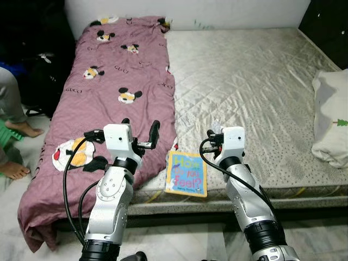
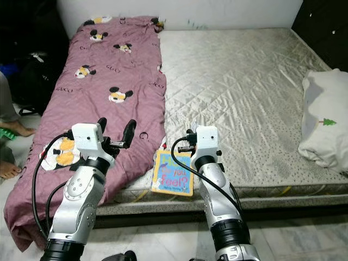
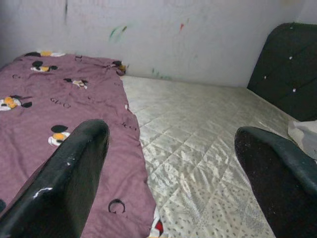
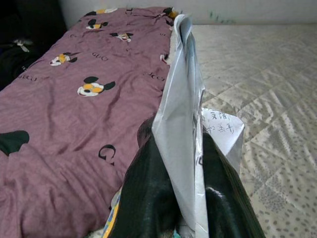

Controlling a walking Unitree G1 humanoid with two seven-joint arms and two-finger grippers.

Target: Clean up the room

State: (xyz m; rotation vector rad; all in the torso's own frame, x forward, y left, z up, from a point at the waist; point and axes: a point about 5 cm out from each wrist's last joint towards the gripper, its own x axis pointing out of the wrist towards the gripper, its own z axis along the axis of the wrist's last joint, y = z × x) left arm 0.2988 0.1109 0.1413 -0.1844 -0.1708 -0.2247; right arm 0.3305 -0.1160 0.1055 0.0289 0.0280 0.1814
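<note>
- Your right gripper (image 4: 190,163) has its fingers (image 4: 148,198) clamped on a thin white sheet of paper (image 4: 183,99), which stands on edge between them with handwriting on a folded part.
- Take the picture book (image 1: 186,174) as your landmark: it lies at the near edge of the mattress (image 1: 255,81), overhanging it slightly, just beside the hem of the purple blanket (image 1: 109,92).
- The right gripper (image 1: 216,142) sits just past the book's right upper corner, over the mattress; the held paper rises away from the book, toward the far wall.
- The left gripper (image 1: 140,133) is on the other side of the book, above the blanket, its fingers (image 3: 74,168) spread wide apart with nothing between them.
- The book's long axis runs roughly from the bed edge toward the wall, tilted a little.
- Judgement: the right arm is nearer the book, but only the left is free, so the book falls to the left arm; it would have to swing right from the blanket toward the book's near edge.
- The white pillow (image 1: 331,117) lies well apart from the book, at the right side of the mattress.
</note>
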